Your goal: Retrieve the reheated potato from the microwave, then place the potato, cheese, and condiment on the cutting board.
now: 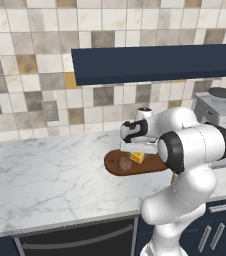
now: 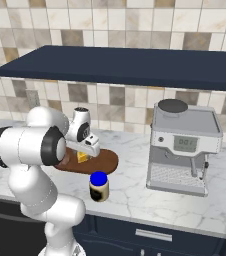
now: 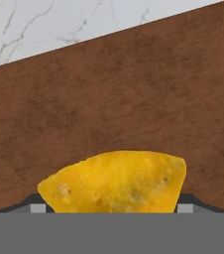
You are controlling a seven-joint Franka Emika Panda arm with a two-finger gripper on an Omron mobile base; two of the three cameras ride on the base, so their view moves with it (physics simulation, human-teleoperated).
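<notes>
Gripper hangs low over the board, with the cheese between its two tips in the hand view; whether the tips press on the wedge or stand just clear of it cannot be told. From the left base view the cheese sits on the board right under the hand, and the potato lies just beside it on the same board, toward the board's left end. In the right base view the cheese shows as a yellow corner below the hand, with the board stretching out to its right. Nearest the base on that side, the condiment stands upright on the worktop, just off the board's front edge. Farther right stands a coffee machine. Behind everything a dark shelf runs along the tiled wall.
</notes>
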